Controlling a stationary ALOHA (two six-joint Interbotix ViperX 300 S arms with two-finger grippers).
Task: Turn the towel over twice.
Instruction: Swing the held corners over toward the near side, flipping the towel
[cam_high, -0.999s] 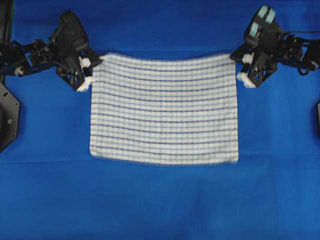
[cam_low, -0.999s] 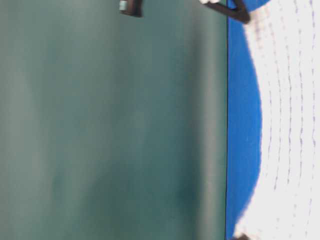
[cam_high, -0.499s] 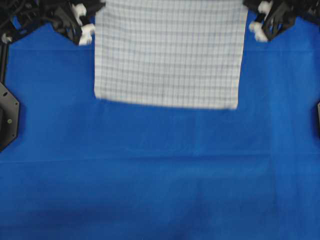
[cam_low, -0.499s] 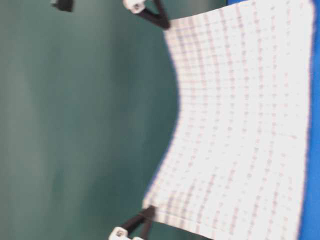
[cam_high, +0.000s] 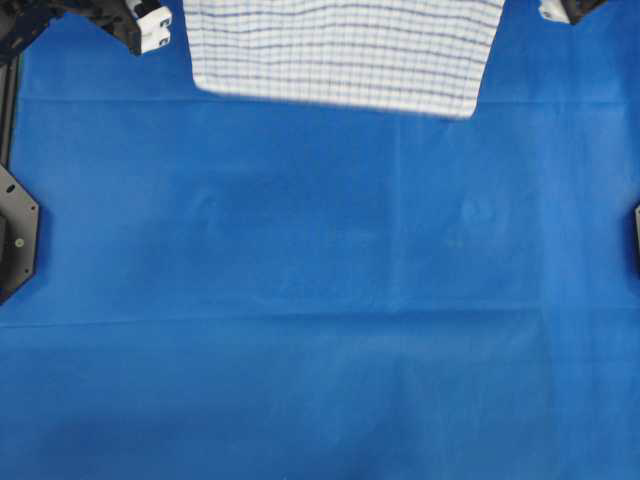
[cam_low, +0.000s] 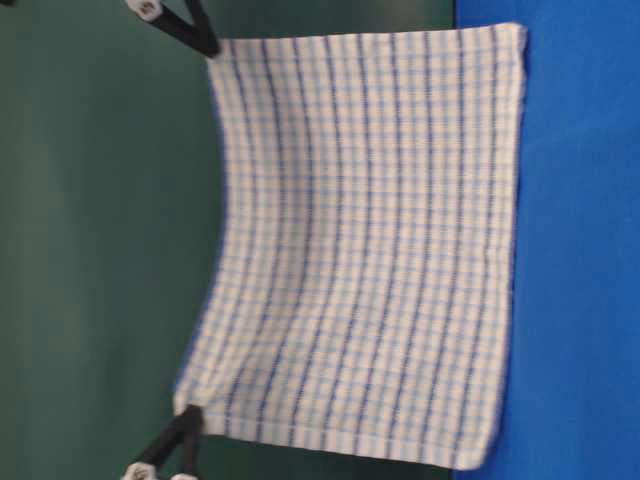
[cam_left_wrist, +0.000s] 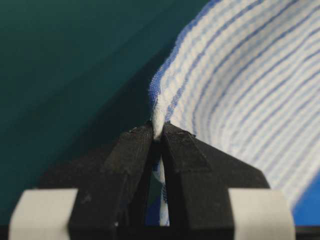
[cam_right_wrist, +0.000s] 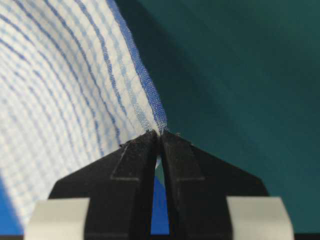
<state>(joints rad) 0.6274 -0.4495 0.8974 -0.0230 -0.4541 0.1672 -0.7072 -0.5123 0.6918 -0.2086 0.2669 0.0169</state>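
The towel, white with blue stripes, hangs spread out between my two grippers above the far side of the table. Its checked face shows in the table-level view, and the overhead view catches its striped side. My left gripper is shut on one top corner, with the cloth bunched between its tips. My right gripper is shut on the other top corner. From overhead the left gripper sits at the towel's left end and the right gripper at its right end. The black fingers pinch the hem.
A large plain blue cloth covers the table. Black fixtures stand at the table's left edge and right edge. A dark green backdrop stands behind the towel.
Both grippers have risen and drawn toward the far edge with the towel's corners. The towel has come up off the table from lying flat and now hangs upright.
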